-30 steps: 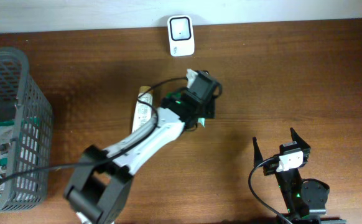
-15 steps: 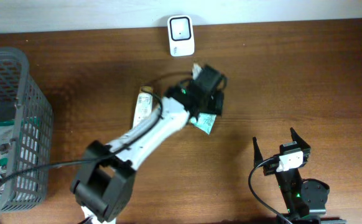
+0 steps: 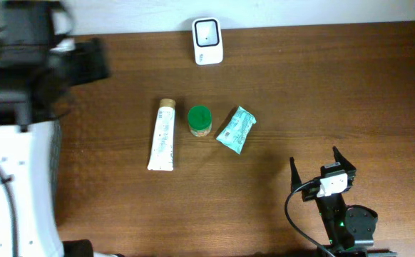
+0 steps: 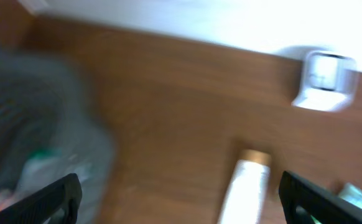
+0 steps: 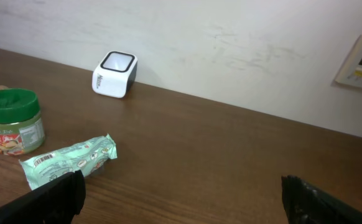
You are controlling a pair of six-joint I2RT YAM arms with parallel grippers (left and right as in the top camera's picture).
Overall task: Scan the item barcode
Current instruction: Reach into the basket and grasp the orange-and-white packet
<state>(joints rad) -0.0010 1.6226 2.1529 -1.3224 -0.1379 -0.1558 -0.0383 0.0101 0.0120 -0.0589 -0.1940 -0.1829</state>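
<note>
The white barcode scanner (image 3: pixel 207 31) stands at the table's back edge and also shows in both wrist views (image 5: pixel 114 73) (image 4: pixel 324 78). Three items lie mid-table: a white tube (image 3: pixel 162 134), a green-lidded jar (image 3: pixel 200 120) and a teal packet (image 3: pixel 236 130) whose barcode faces the right wrist camera (image 5: pixel 69 160). My left gripper (image 4: pixel 181 205) is open and empty, high over the table's left end, with its view blurred by motion. My right gripper (image 3: pixel 314 158) rests open and empty at the front right, apart from the packet.
A grey mesh basket (image 4: pixel 44 137) holding packets sits at the far left, mostly covered overhead by my left arm (image 3: pixel 15 157). A pale wall runs behind the table, with a small panel (image 5: pixel 361 62) on it.
My left gripper opened and let go of the teal packet right of the jar. The arm then swung fast to the far left, over the basket. My right arm stayed still.
</note>
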